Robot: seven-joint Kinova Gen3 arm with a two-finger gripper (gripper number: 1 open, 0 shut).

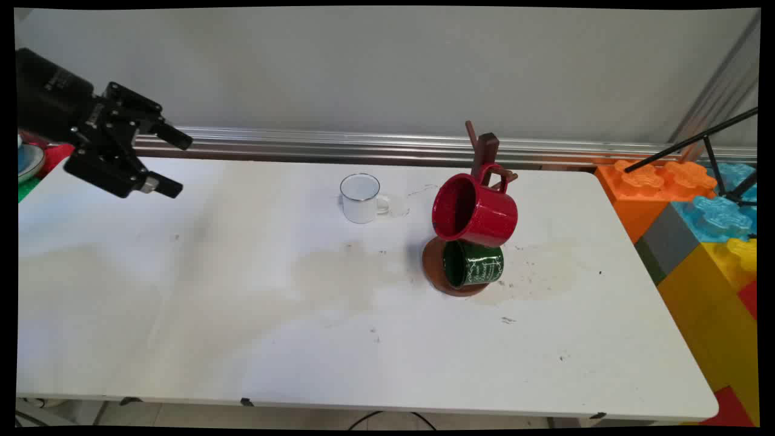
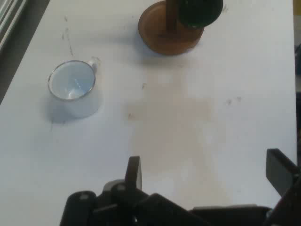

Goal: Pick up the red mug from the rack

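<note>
My black gripper [image 1: 175,162] hangs open and empty above the table's far left, well clear of everything. A white enamel mug [image 1: 360,198] stands upright near the table's middle back, its handle to the right. Right of it a brown wooden mug tree [image 1: 484,157] stands on a round base [image 1: 431,266]. A red mug [image 1: 475,210] hangs on an upper peg and a dark green mug [image 1: 472,264] hangs below it. In the hand view the white mug [image 2: 73,92] lies upper left, the tree's base [image 2: 164,37] and the green mug [image 2: 200,12] at the top, and my gripper [image 2: 207,172] rises from below.
Large orange, blue, grey and yellow toy blocks [image 1: 702,230] stand off the table's right end, with a black tripod leg [image 1: 690,142] over them. A metal rail [image 1: 339,145] runs along the wall behind the table [image 1: 242,315]. Coloured items [image 1: 36,160] sit at the far left edge.
</note>
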